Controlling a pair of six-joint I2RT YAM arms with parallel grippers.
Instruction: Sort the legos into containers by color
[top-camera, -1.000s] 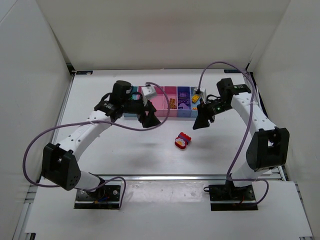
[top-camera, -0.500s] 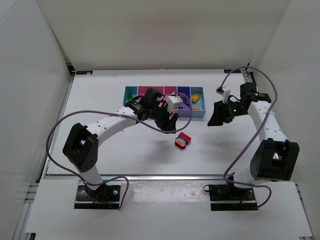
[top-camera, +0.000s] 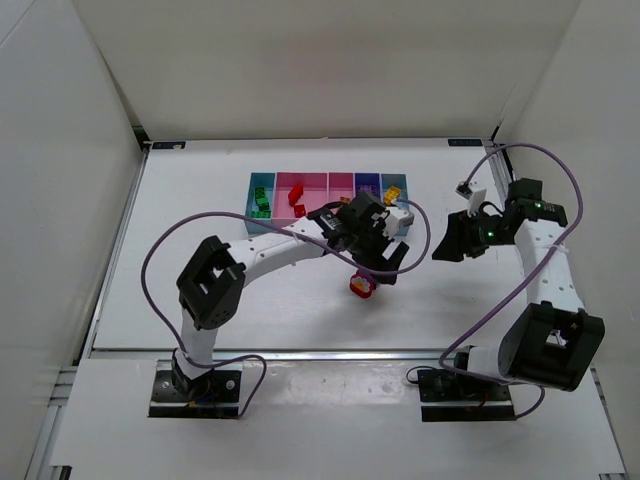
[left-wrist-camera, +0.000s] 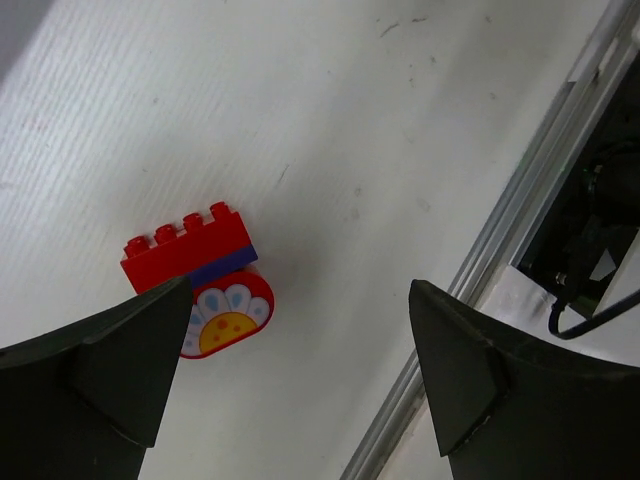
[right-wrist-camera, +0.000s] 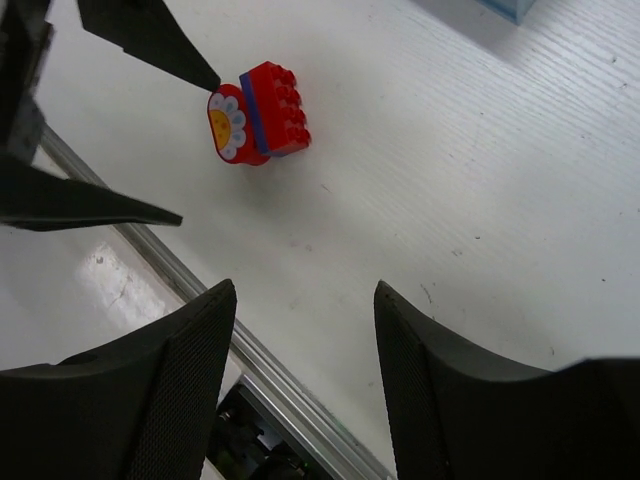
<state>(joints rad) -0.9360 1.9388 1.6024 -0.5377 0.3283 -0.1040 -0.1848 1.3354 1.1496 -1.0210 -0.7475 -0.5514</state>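
Observation:
A red lego stack (top-camera: 362, 286) with a purple plate and a flower-faced piece lies on the white table in front of the containers (top-camera: 330, 228). It also shows in the left wrist view (left-wrist-camera: 197, 283) and the right wrist view (right-wrist-camera: 258, 112). My left gripper (top-camera: 385, 262) hovers just above and right of it, open and empty (left-wrist-camera: 300, 290); the stack sits by its left finger (left-wrist-camera: 110, 380). My right gripper (top-camera: 450, 240) is open and empty (right-wrist-camera: 303, 290), further right. Green legos (top-camera: 262, 203), red legos (top-camera: 298, 200) and yellow legos (top-camera: 393, 192) lie in the bins.
A metal rail (left-wrist-camera: 500, 250) runs along the table's front edge, also in the right wrist view (right-wrist-camera: 280, 370). The left arm reaches across in front of the bins, covering their near right part. White walls enclose the table.
My left gripper has swept right from the bins to just above the red lego stack. My right gripper has drawn back to the right, away from the bins.

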